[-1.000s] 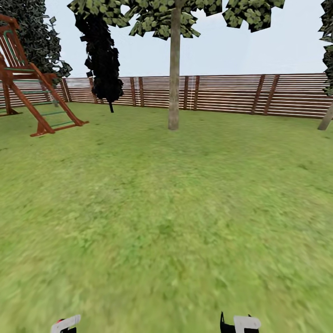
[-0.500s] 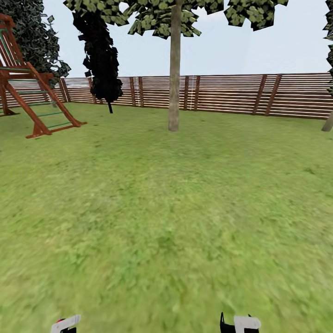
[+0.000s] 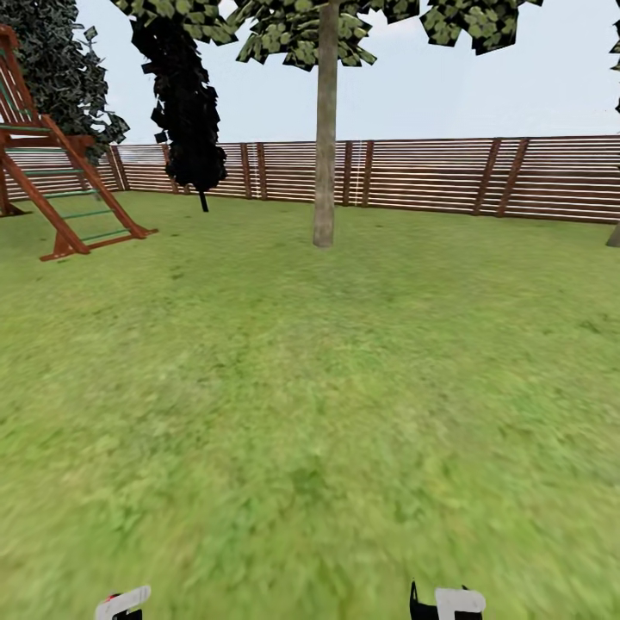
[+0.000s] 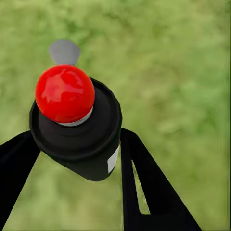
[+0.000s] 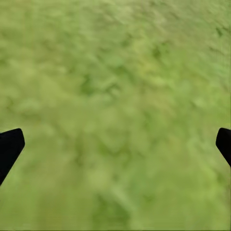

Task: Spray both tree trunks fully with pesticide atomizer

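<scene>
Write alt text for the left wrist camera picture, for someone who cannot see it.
A small dark pesticide atomizer with a round red top sits clamped between the two black fingers of the left gripper, seen from close above. Blurred green grass lies behind it.

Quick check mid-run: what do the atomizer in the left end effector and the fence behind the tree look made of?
Pesticide atomizer: likely plastic, matte black body, glossy red top with a highlight. Fence: seemingly wood, brown horizontal slats on darker posts, dull finish.
</scene>
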Controlling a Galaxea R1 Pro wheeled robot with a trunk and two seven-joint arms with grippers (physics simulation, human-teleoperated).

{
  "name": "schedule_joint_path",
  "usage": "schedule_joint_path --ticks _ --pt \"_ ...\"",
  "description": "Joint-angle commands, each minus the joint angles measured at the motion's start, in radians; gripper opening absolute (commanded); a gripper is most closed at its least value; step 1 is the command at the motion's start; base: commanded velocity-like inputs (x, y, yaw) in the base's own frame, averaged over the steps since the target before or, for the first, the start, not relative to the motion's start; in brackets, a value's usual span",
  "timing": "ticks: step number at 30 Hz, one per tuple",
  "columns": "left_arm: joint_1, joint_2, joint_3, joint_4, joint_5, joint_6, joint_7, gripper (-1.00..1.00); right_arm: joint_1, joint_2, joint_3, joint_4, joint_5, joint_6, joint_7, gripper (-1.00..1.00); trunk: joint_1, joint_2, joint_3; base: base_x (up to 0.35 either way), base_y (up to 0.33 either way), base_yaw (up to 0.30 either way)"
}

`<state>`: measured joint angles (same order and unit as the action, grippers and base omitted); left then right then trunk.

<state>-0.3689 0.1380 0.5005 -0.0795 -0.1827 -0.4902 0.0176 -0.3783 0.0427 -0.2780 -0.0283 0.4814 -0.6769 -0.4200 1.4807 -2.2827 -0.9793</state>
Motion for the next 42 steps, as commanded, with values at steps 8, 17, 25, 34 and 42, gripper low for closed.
schedule_joint_path --ticks 8,17,25,34,42 --pt "-0.001 0.000 0.007 0.001 -0.011 -0.004 0.002 -1.00 -0.001 0.000 -0.006 0.001 0.011 -0.001 -0.006 1.00 0.000 0.000 -0.001 0.338 0.000 0.000" --pt "-0.001 0.000 0.007 0.001 -0.011 -0.005 0.002 -1.00 -0.001 0.000 -0.006 0.001 0.010 -0.001 -0.006 1.00 0.000 0.000 -0.001 0.338 0.000 0.000" --pt "-0.001 0.000 0.007 0.001 -0.011 -0.005 0.002 -1.00 -0.001 0.000 -0.006 0.001 0.010 -0.001 -0.006 1.00 0.000 0.000 -0.001 0.338 0.000 0.000" --pt "-0.001 0.000 0.007 0.001 -0.011 -0.004 0.002 -1.00 -0.001 0.000 -0.006 0.001 0.011 -0.001 -0.006 1.00 0.000 0.000 -0.001 0.338 0.000 0.000" --pt "-0.001 0.000 0.007 0.001 -0.011 -0.004 0.002 -1.00 -0.001 0.000 -0.006 0.001 0.011 -0.001 -0.006 1.00 0.000 0.000 -0.001 0.338 0.000 0.000"
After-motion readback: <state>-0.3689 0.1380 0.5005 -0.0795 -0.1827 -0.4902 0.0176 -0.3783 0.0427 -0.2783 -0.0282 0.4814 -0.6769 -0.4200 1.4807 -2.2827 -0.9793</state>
